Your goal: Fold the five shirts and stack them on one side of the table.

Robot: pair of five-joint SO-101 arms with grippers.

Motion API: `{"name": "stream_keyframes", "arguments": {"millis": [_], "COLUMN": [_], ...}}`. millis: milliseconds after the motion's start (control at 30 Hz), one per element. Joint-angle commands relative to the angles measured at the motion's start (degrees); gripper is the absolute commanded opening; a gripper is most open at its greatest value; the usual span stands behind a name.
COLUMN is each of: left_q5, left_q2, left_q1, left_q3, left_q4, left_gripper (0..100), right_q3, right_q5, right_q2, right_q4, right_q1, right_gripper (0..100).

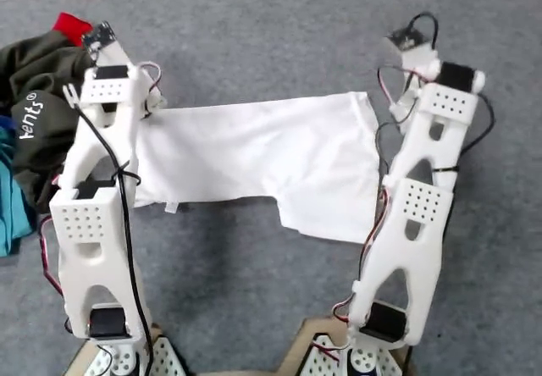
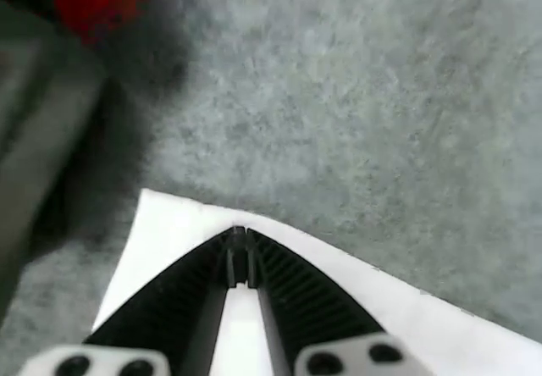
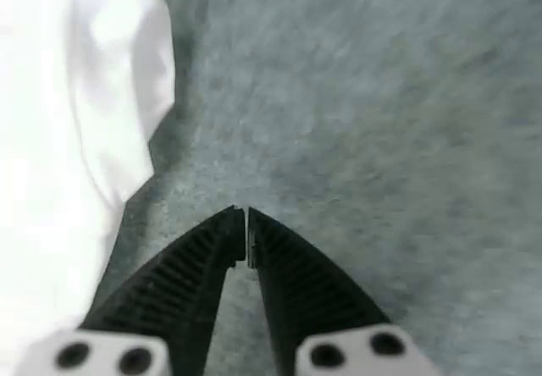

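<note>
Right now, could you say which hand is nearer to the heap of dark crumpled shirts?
Left. The left hand is over the white shirt, beside the dark heap; the right hand is past that shirt's opposite end.

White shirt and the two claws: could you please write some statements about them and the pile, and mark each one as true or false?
1. The white shirt lies spread out between the left arm and the right arm. True.
2. The right claw is wide open. False: it is shut, over the grey table cover beside the shirt.
3. A pile of coloured clothes lies at the table edge by the left arm. True.
4. The left claw hangs over the pile. False: it is shut over an edge of the white shirt.
</note>
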Motion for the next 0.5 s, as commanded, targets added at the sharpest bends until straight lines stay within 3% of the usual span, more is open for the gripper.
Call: {"name": "stream_keyframes", "arguments": {"millis": [0, 200, 467], "left_q5": [-0.18, -7.12, -19.43], "left_q2": [-4.66, -6.07, -6.33], "left_q1": [-0.13, -0.22, 0.92], "left_q3": [-8.84, -20.79, -27.82], "left_q4": [4.92, 17.14, 28.57], "left_gripper": [4, 6, 3], "right_q3": [3.74, 25.45, 69.41], "right_q5": [3.52, 15.3, 31.03], "right_q2": [-11.82, -30.99, -59.74], "right_q4": [0.62, 0.53, -0.79], "right_q1": [0.62, -0.88, -9.93], "right_gripper": [1.4, 1.4, 1.5]}}
